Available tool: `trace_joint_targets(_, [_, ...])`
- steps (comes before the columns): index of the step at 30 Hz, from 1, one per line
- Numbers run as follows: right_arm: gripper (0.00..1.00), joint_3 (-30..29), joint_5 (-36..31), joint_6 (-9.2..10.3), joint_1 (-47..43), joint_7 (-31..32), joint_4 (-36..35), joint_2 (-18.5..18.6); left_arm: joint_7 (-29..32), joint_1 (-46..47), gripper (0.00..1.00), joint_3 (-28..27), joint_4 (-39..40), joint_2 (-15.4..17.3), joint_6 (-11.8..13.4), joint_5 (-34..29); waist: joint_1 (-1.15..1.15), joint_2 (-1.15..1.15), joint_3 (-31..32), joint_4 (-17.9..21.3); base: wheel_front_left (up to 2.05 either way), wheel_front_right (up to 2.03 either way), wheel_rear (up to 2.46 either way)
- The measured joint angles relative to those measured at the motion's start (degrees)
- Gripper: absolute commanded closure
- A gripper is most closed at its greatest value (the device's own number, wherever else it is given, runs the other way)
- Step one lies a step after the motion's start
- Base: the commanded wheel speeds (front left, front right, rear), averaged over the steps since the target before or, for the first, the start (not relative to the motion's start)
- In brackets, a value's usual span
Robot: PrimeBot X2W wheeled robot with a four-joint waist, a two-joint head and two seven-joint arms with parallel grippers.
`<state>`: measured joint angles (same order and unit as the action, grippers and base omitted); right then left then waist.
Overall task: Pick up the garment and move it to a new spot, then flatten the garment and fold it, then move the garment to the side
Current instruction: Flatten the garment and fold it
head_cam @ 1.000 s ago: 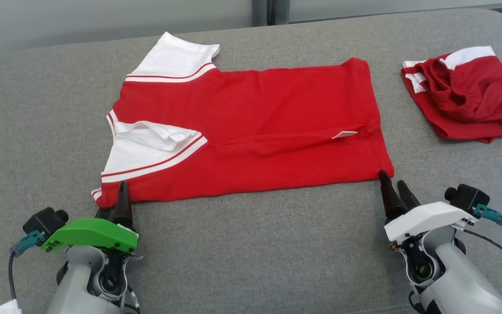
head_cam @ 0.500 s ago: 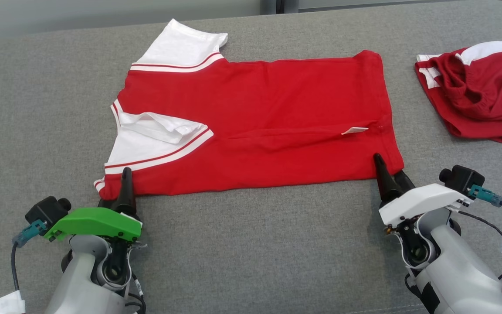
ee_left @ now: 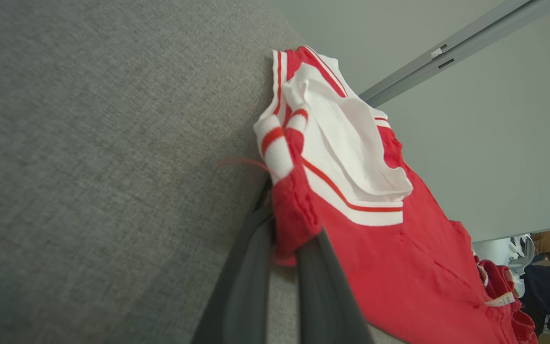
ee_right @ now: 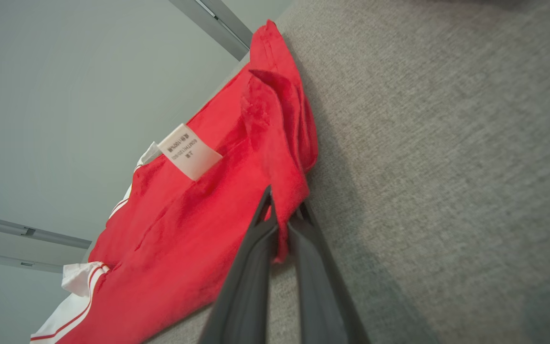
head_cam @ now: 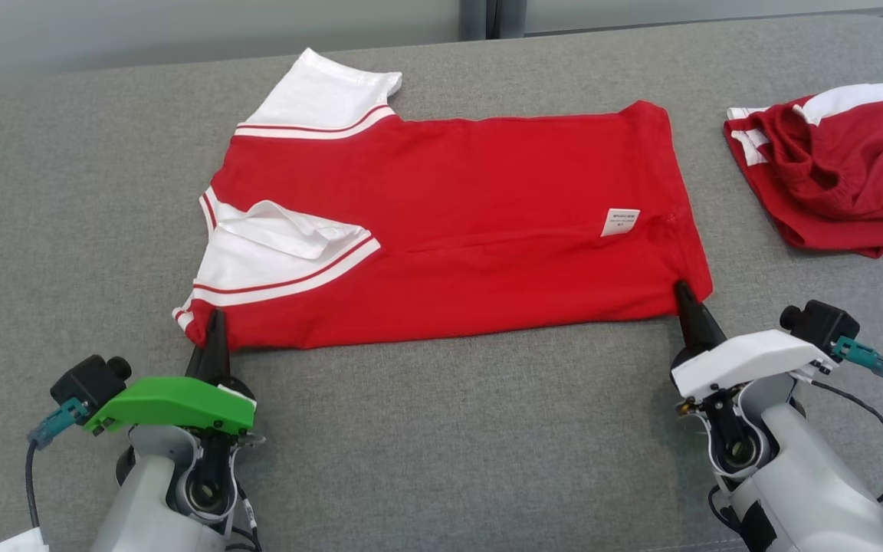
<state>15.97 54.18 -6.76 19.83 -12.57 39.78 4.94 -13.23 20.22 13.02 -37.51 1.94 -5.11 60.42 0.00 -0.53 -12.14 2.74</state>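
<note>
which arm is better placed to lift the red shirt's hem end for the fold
Right: right gripper is shut on the red shirt at its near hem corner; left gripper pinches the collar end.

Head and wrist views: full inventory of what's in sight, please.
shirt: one, red with white sleeves, flat mid-surface
care label: one, white, on the shirt near its right hem
crumpled garment: one, dark red and white, far right, apart from the shirt
padded surface: one, grey, under everything
scrap: one, white, head view's lower left corner
person: one, dark top, background of left wrist view
left tool: one, green cover, shut on the shirt's near left corner
right tool: one, white cover, shut on the shirt's near right corner
</note>
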Motion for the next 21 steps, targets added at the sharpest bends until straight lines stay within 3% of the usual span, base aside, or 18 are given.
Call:
trace_joint_targets(10, [1.0, 0.2, 1.5, -0.29, -4.4, 0.0, -3.0, 0.8, -0.5, -6.7, 1.0, 0.2, 4.1, -0.1, -0.9, 2.1, 0.0, 0.0, 3.4, -0.5, 0.0, 0.0, 0.0])
trace_joint_targets(21, [1.0, 0.9, 3.2, -0.29, -14.5, 1.1, -8.3, 4.3, -0.5, -18.5, 1.0, 2.1, 10.2, 0.0, -1.2, 6.2, 0.0, 0.0, 7.2, -1.3, 0.0, 0.0, 0.0])
